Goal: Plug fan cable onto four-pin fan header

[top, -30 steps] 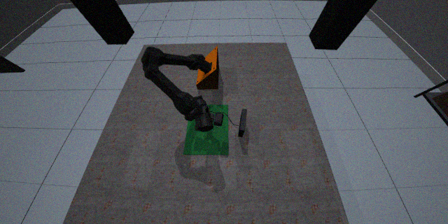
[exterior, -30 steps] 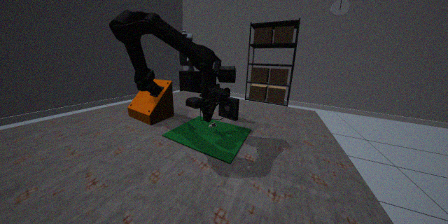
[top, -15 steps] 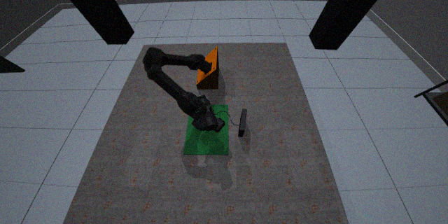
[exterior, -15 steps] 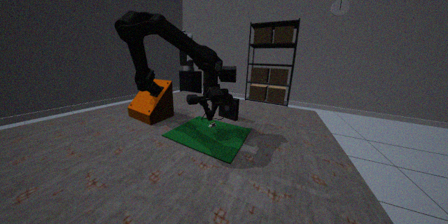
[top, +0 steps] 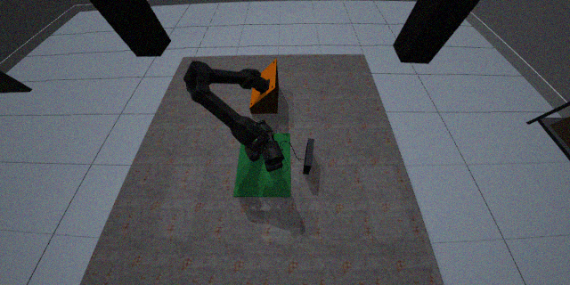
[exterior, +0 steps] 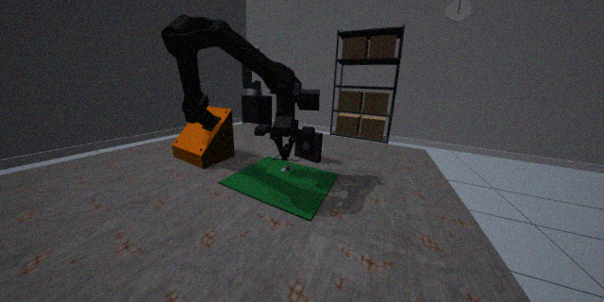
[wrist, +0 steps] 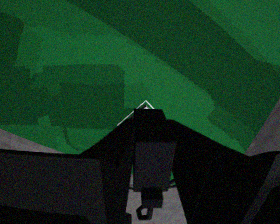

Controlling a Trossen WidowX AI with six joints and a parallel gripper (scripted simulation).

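Shelf (exterior: 335, 75): boxes (exterior: 355, 48) inside | board (top: 263, 183) (exterior: 302, 198) (wrist: 91, 45) on rug (top: 338, 232) (exterior: 189, 226) (wrist: 16, 140), tiled floor (top: 463, 142) (exterior: 500, 198) around | pincer (top: 273, 166) (exterior: 284, 157) (wrist: 148, 127) above plug (wrist: 153, 165)

In the exterior view, plain grey walls (exterior: 500, 80) meet a floor of large pale tiles (top: 329, 36) (exterior: 500, 189), partly covered by a brownish-grey carpet (top: 338, 232) (exterior: 236, 245) with small reddish motifs, all in dim, grainy light. There, a dark metal shelf rack (exterior: 367, 61) stands at one o'clock, brown boxes (exterior: 355, 48) on three of its levels, and a round, pale wall clock (exterior: 464, 10) hangs at two o'clock. From above, dark block-like shapes (top: 129, 18) stand at eleven and one o'clock.
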